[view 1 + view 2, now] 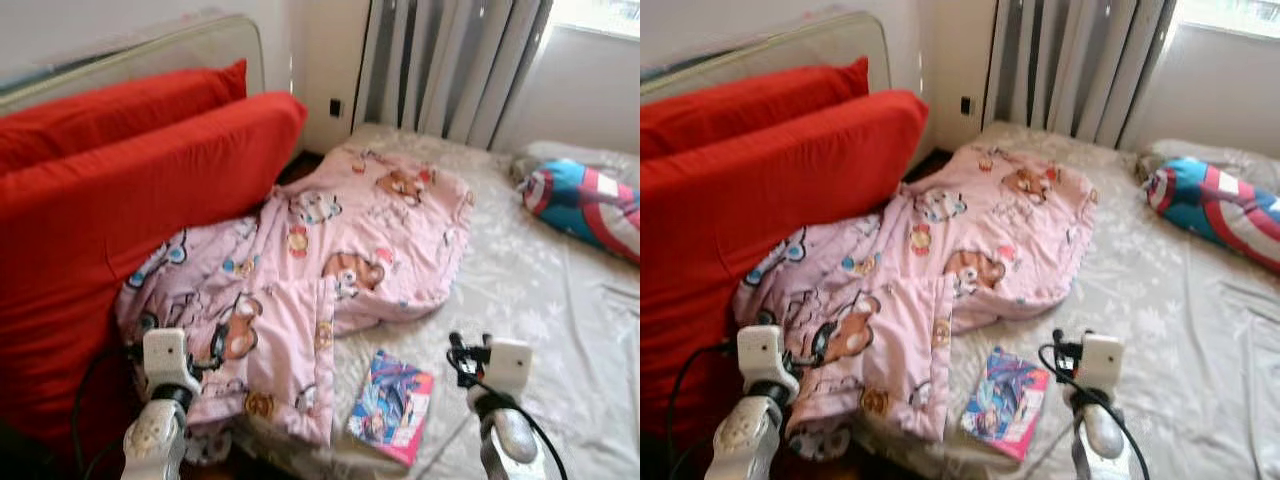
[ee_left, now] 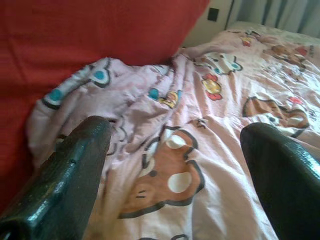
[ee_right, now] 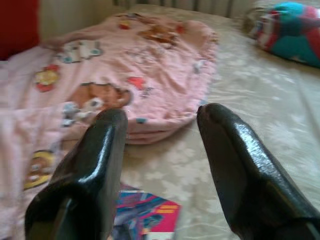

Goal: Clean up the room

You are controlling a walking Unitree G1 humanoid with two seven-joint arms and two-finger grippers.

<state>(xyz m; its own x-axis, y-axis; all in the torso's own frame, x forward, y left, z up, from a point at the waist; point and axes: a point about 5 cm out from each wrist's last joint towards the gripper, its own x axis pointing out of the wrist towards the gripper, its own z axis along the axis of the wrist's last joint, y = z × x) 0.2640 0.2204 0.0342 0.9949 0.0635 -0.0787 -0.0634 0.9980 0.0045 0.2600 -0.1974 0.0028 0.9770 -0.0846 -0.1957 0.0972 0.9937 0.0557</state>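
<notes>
Right, the pink blanket (image 1: 330, 250) lies crumpled across the bed (image 1: 520, 290), against the red cushions (image 1: 120, 200). The left gripper (image 2: 175, 165) hovers over it, fingers spread; the right gripper (image 3: 162, 150), fingers apart, hangs to the right of the colourful book (image 1: 392, 405).

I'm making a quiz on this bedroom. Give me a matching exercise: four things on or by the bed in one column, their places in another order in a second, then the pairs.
Things:
1. blanket
2. book
3. red cushions
4. shield pillow

Places:
A. far right of the bed
B. near edge of the bed, between the grippers
C. leaning at the left
D. crumpled across the bed's left half

Pairs: 1-D, 2-B, 3-C, 4-A
</notes>
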